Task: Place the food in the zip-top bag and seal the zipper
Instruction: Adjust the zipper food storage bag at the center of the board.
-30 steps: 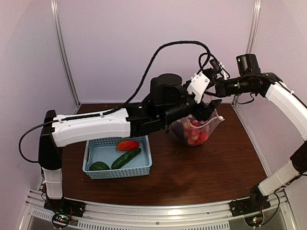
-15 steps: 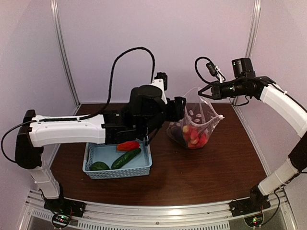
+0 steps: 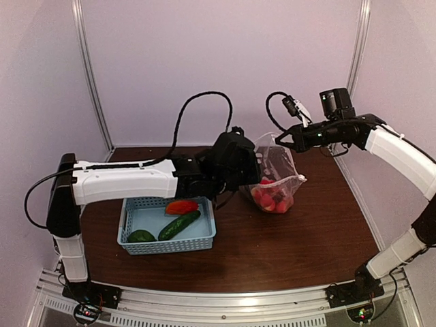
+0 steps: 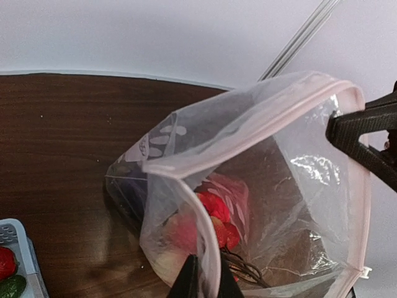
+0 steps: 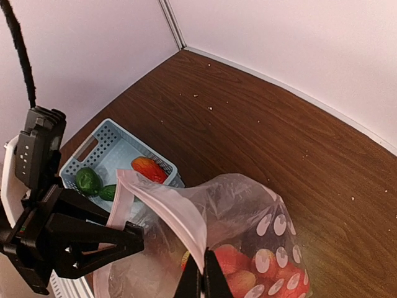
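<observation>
Evidently the left claw (image 4: 203,282) and right claw (image 5: 200,278) each pinched opposite rims of the bag (image 3: 281,170), spreading its mouth near the desk's (image 3: 272,252) back edge. Tomatoes (image 3: 272,197) sat inside, while the pepper (image 3: 181,206) and cucumber (image 3: 180,225) waited in the basket (image 3: 129,235).

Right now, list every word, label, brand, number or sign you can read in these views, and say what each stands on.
None can be read in any view.
On the clear polka-dot plastic bag: white dots only, no print.
On the light-blue perforated plastic basket: no label.
On the black module on the left arm: tiny pale marks, too small to read.
</observation>
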You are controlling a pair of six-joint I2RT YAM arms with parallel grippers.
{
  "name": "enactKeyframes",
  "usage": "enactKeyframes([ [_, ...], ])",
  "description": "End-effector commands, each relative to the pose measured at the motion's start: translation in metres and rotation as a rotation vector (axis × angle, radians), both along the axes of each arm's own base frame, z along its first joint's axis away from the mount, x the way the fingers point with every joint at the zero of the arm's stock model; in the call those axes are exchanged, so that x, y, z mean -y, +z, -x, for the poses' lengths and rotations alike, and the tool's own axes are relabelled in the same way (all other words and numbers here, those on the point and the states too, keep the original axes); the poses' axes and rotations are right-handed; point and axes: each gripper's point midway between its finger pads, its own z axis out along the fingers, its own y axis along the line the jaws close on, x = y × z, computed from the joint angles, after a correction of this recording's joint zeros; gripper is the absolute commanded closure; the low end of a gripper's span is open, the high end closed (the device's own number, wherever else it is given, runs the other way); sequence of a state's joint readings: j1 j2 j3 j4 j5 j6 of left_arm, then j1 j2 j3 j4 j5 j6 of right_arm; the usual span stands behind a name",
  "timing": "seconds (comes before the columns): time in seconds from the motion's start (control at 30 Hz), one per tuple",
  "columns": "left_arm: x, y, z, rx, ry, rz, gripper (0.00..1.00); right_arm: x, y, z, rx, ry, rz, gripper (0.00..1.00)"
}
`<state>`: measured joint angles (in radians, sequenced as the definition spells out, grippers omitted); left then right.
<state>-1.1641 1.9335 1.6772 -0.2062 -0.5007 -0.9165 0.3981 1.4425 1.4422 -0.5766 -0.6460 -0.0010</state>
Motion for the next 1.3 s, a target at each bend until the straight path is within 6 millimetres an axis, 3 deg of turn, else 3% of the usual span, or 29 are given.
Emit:
enactKeyframes([
  [0.0,-0.008,-0.009,0.017,-0.071,-0.052,-0.002,0.93,-0.002,0.003,0.008,0.133,-0.028,0.123,1.0],
  [0.07,-0.013,-0.015,0.022,-0.089,-0.06,-0.013,0.99,-0.008,0.0,0.014,0.149,-0.019,0.153,1.0],
  [0.23,-0.034,-0.026,0.033,-0.107,-0.043,-0.007,1.0,-0.027,-0.022,0.029,0.117,0.028,0.166,1.0],
  [0.3,-0.036,-0.026,0.029,-0.062,-0.036,0.017,1.0,-0.026,-0.032,0.022,0.083,-0.002,0.176,1.0],
  [0.37,-0.021,-0.015,0.013,0.016,-0.068,0.024,1.0,-0.013,-0.034,0.002,0.083,-0.068,0.229,1.0],
  [0.4,-0.003,0.009,0.001,0.057,-0.097,0.036,1.0,0.002,-0.025,-0.015,0.098,-0.116,0.25,1.0],
  [0.43,0.017,0.019,-0.006,0.063,-0.135,0.017,1.0,0.02,-0.011,-0.032,0.116,-0.163,0.273,1.0],
  [0.5,0.066,0.055,0.003,0.079,-0.298,0.022,1.0,0.068,0.039,-0.059,0.18,-0.282,0.313,1.0],
  [0.53,0.083,0.066,0.011,0.123,-0.351,0.016,1.0,0.088,0.063,-0.061,0.228,-0.334,0.329,1.0],
  [0.57,0.087,0.063,0.007,0.158,-0.311,-0.012,1.0,0.097,0.082,-0.059,0.293,-0.365,0.334,1.0],
  [0.6,0.082,0.054,-0.005,0.169,-0.238,-0.032,1.0,0.097,0.086,-0.048,0.337,-0.351,0.355,1.0],
  [0.67,0.075,0.038,-0.027,0.104,-0.207,0.03,1.0,0.091,0.08,-0.035,0.361,-0.31,0.407,1.0],
  [0.77,0.087,0.034,-0.021,0.081,-0.313,0.107,1.0,0.092,0.055,-0.023,0.327,-0.3,0.408,1.0],
  [0.83,0.089,0.025,-0.018,0.076,-0.335,0.091,0.68,0.088,0.027,-0.016,0.272,-0.271,0.415,1.0],
  [0.9,0.085,0.013,-0.015,0.075,-0.351,0.04,0.54,0.085,0.005,-0.011,0.217,-0.251,0.409,1.0],
  [1.1,0.051,-0.003,0.001,0.064,-0.34,0.046,0.39,0.067,-0.037,-0.002,0.115,-0.178,0.377,1.0],
  [1.2,0.041,0.0,0.01,0.057,-0.363,0.046,0.38,0.054,-0.059,0.001,0.045,-0.12,0.373,1.0],
  [1.27,0.034,0.003,0.023,0.041,-0.407,0.049,0.38,0.049,-0.063,0.002,0.024,-0.109,0.356,1.0],
])
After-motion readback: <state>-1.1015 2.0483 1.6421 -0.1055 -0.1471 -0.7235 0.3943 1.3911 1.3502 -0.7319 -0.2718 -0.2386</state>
